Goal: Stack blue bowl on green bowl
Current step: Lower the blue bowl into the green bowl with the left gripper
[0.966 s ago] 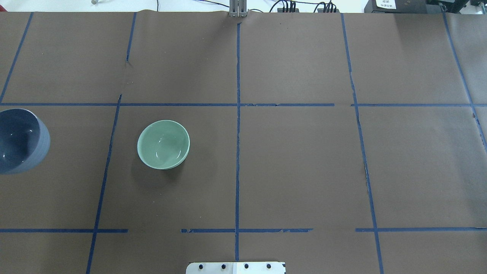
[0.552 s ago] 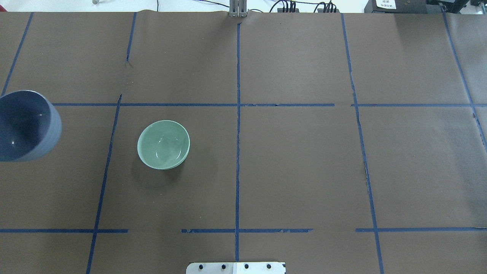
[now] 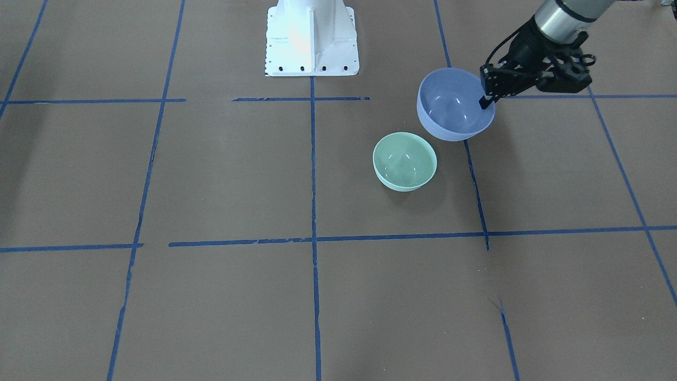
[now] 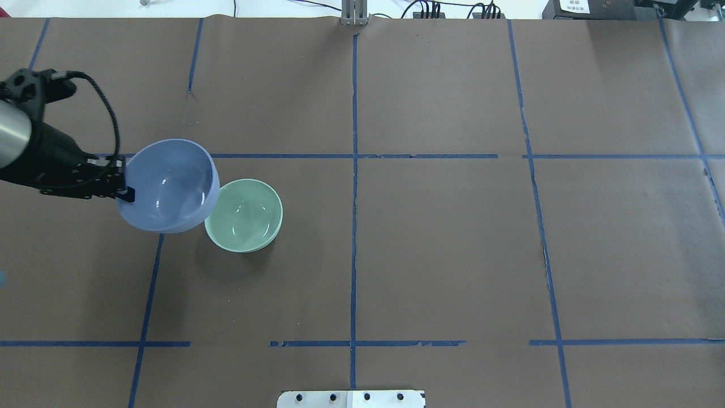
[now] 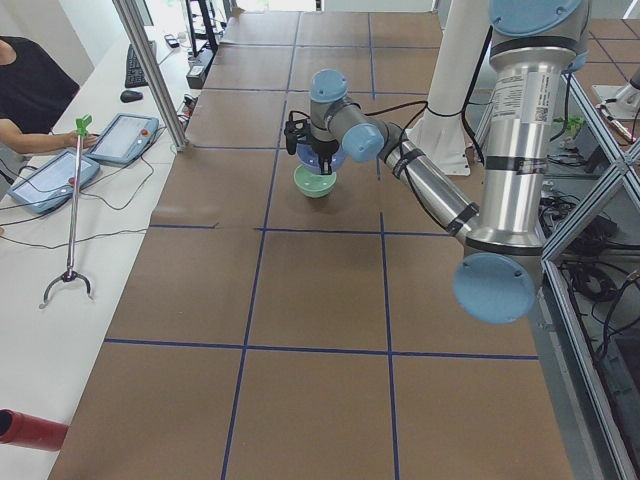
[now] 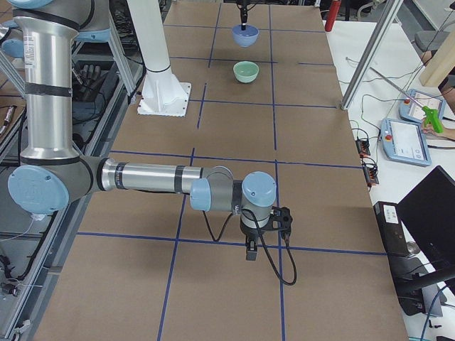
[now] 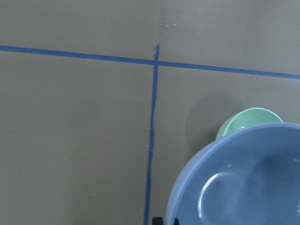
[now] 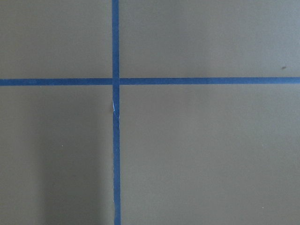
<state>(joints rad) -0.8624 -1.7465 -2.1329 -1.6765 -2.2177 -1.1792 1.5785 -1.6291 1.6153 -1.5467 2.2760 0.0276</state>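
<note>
The blue bowl [image 4: 170,187] hangs in the air, upright and slightly tilted. My left gripper [image 4: 127,192] is shut on its rim on the side away from the green bowl. The green bowl [image 4: 244,216] stands on the brown table, just right of the blue bowl in the overhead view, with the rims overlapping there. In the front view the blue bowl [image 3: 452,108] is up and right of the green bowl [image 3: 404,161], held by the left gripper [image 3: 484,100]. The left wrist view shows the blue bowl [image 7: 243,183] with the green bowl [image 7: 246,122] beyond it. My right gripper [image 6: 250,252] hovers far off over the table; I cannot tell whether it is open.
Blue tape lines [image 4: 354,170] divide the brown table cover into a grid. The robot's white base plate [image 3: 312,37] sits at the near middle edge. An operator's bench with tablets [image 5: 125,140] runs along the far side.
The blue bowl has moved right from the table's left edge to beside the green bowl. My left arm and gripper have come into the overhead view with it. The green bowl has not moved.
</note>
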